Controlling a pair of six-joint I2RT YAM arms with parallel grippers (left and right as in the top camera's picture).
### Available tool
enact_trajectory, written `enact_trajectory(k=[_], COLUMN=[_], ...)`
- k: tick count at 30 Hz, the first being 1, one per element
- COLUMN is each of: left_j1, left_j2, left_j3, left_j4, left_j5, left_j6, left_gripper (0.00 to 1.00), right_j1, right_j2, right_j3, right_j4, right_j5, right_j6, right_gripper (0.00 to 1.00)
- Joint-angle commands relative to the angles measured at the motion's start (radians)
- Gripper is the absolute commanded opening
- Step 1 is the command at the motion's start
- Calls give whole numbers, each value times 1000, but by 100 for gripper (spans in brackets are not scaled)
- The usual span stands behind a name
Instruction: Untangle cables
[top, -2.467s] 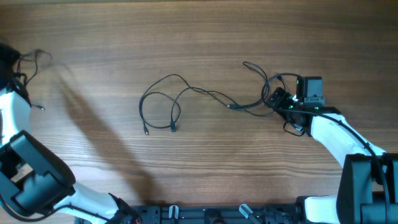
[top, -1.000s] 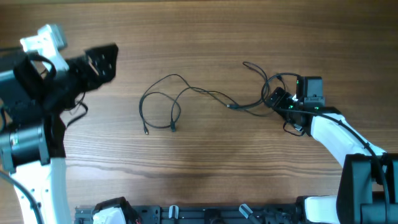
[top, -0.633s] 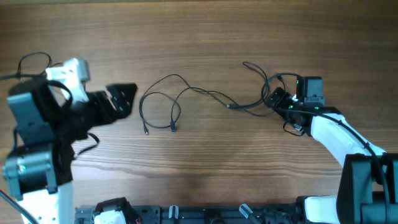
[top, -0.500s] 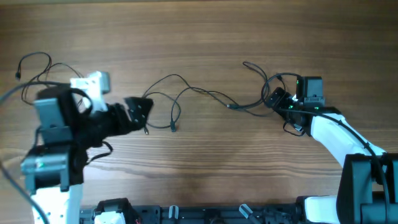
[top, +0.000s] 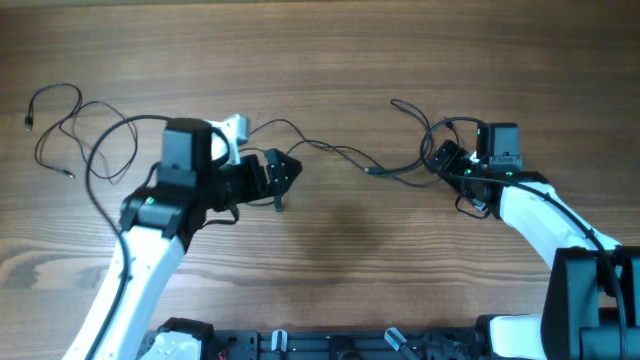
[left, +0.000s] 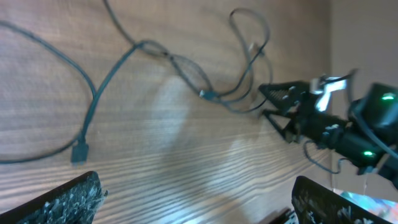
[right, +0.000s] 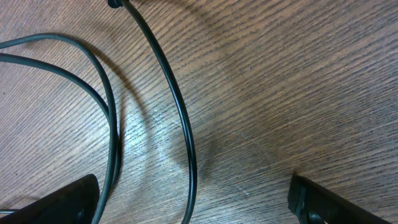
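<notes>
Cables (top: 330, 150) lie spread on the tabletop (top: 330, 260). The left claw (top: 283, 172) hangs wide open right over the middle cord's plug end (left: 79, 151) — the nearer arm. From there the cord runs right, toward the right claw (top: 447, 160), also wide open.

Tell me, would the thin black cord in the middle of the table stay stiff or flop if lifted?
Probably floppy: the cord lies in loose curves on the table, so it would likely sag and dangle. It looks very thin, so it is likely light. Its small plug might swing or drag behind.
</notes>
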Motion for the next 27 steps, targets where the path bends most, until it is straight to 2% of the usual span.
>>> enact_trajectory(k=[1, 4, 9, 17, 21, 27], left_j1=[-37, -51, -57, -57, -57, -57], left_j2=[101, 157, 180, 179, 161, 49], left_j3=[-10, -10, -10, -10, -10, -10], left_j4=[6, 21, 27, -28, -40, 18], left_j5=[-10, -9, -9, -9, -9, -9], left_j6=[-86, -114, -114, -114, -114, -113], left_gripper=[100, 100, 100, 100, 100, 100], right_j1=[0, 0, 0, 0, 0, 0], right_j2=[10, 10, 10, -3, -126, -443], right_j3=[0, 0, 0, 0, 0, 0], right_j4=[-7, -3, -6, -22, -54, -147], right_j5=[-19, -20, -112, -293, -293, -333], right_j6=[-3, -1, 129, 125, 96, 97], right_gripper=[100, 100, 100, 100, 100, 100])
